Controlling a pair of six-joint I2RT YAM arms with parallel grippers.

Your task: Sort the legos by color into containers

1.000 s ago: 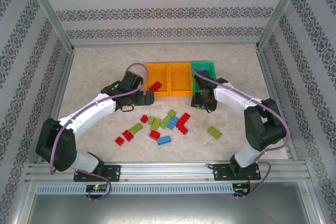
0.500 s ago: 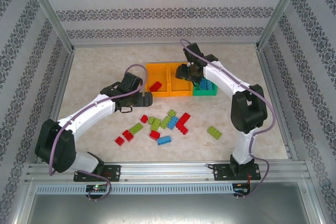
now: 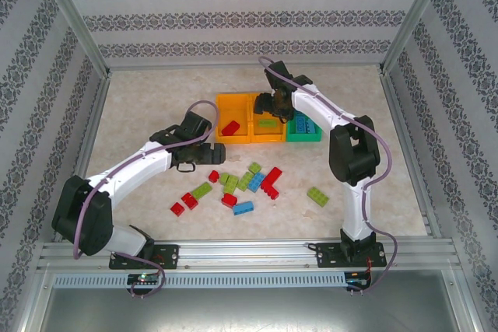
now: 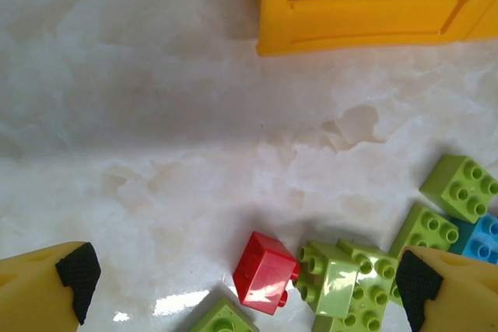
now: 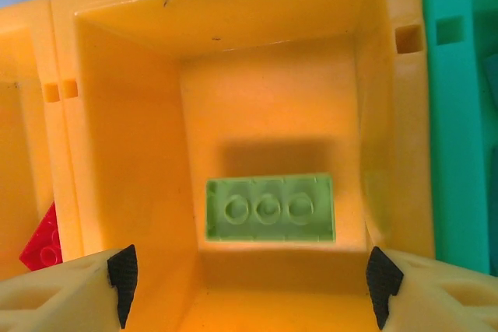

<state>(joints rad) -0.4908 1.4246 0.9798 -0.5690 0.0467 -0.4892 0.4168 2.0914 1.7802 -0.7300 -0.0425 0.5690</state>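
Three joined containers stand at the back: a left orange bin [image 3: 222, 106], a middle orange bin [image 3: 278, 100] and a green bin [image 3: 313, 103]. My right gripper [image 3: 272, 108] hangs open over the middle orange bin [image 5: 124, 138]. A lime green lego [image 5: 270, 207] lies loose, studs down, on that bin's floor between the spread fingers. A red lego [image 3: 230, 127] lies in the left bin and a blue one [image 3: 303, 126] in the green bin. My left gripper [image 4: 245, 285] is open above a small red lego [image 4: 264, 271], next to lime legos [image 4: 334, 277].
Several loose red, lime and blue legos [image 3: 243, 208] are scattered across the table in front of the bins. One lime lego [image 3: 317, 196] lies apart to the right. Patterned walls enclose the table on three sides.
My right gripper swung from the table in front of the green bin to above the middle orange bin, where a lime lego now lies. My left gripper shifted slightly towards the pile.
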